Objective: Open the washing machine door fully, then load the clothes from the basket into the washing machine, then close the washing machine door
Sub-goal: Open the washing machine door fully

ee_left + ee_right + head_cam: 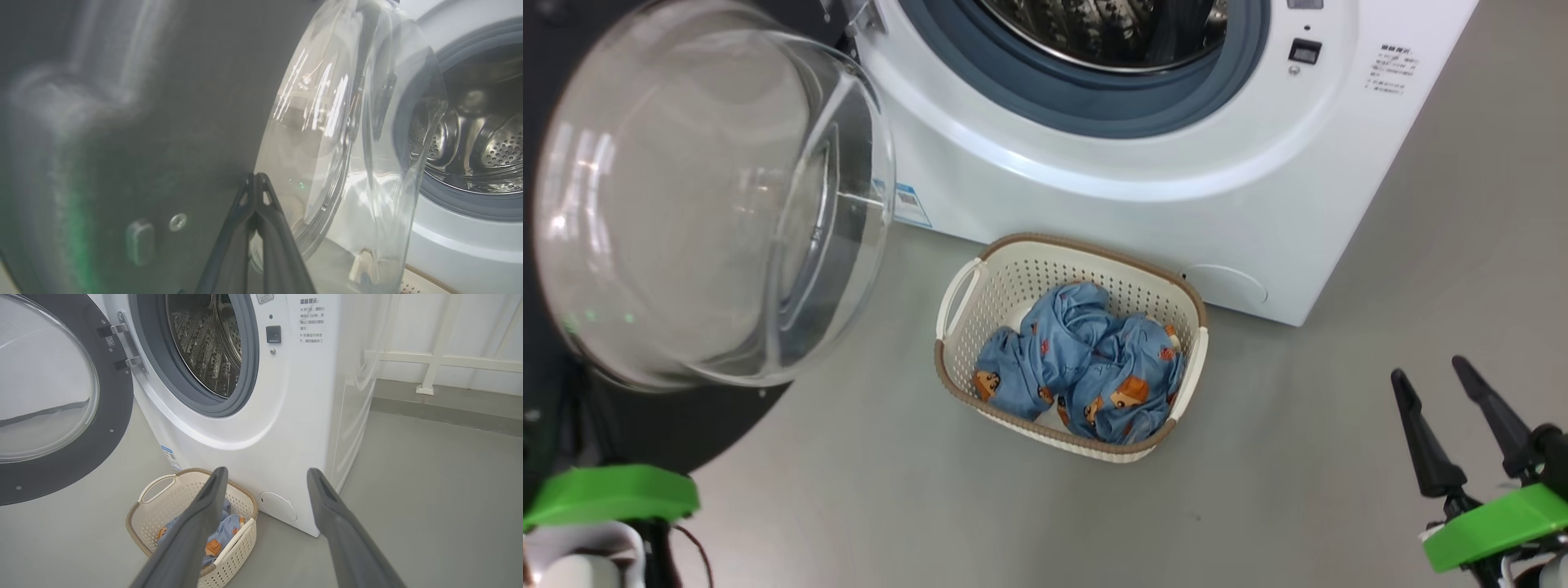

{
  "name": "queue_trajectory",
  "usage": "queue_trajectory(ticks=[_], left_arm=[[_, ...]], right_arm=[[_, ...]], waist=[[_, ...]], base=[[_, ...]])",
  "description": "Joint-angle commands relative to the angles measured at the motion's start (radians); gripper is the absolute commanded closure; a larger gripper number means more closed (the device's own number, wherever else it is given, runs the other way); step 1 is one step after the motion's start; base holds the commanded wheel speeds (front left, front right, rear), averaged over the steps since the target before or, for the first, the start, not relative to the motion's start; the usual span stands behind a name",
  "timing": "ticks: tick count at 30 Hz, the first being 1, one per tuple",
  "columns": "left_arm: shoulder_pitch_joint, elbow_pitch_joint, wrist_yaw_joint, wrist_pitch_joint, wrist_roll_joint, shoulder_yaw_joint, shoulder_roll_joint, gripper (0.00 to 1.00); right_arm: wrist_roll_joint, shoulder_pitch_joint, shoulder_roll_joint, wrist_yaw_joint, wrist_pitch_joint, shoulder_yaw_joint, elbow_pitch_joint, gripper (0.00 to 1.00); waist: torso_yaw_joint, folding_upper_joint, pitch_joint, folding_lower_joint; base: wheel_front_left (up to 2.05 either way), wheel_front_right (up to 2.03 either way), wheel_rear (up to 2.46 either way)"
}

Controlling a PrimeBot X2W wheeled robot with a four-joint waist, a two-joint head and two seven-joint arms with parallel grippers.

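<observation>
Open washing machine door (711, 196) looms ten o'clock of the basket (1078, 243) holding clothes (1078, 359). Left gripper (256, 176) pinched together, seemingly against the door's rim; right gripper (1429, 369) wide, empty, four o'clock.

Bright, even light; glare streaks the washing machine door (327, 134), blurred up close.

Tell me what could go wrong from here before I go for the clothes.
1. The shut left gripper sits close to the washing machine door; swinging that arm could nudge the door across the opening.
2. The clothes lie bunched in the basket, right by the washing machine; the open right gripper might snag the basket's wall or drag it.
</observation>
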Motion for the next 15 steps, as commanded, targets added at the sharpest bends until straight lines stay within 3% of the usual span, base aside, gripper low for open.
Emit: queue_trajectory(ticks=[1, 15], left_arm=[[-0.049, -0.001, 0.004, -0.01, 0.009, 0.064, 0.059, 1.0], [-0.193, 0.168, -0.032, -0.01, 0.052, 0.229, 0.101, 1.0]], right_arm=[[0.006, -0.031, -0.031, 0.005, -0.012, 0.018, -0.027, 0.0], [0.012, -0.079, -0.07, 0.005, -0.012, 0.017, -0.04, 0.0]], waist=[[0.001, -0.0001, 0.015, -0.0001], [-0.005, -0.0001, 0.099, -0.0001]], base=[[0.0, 0.0, 0.0], [0.0, 0.0, 0.0]])
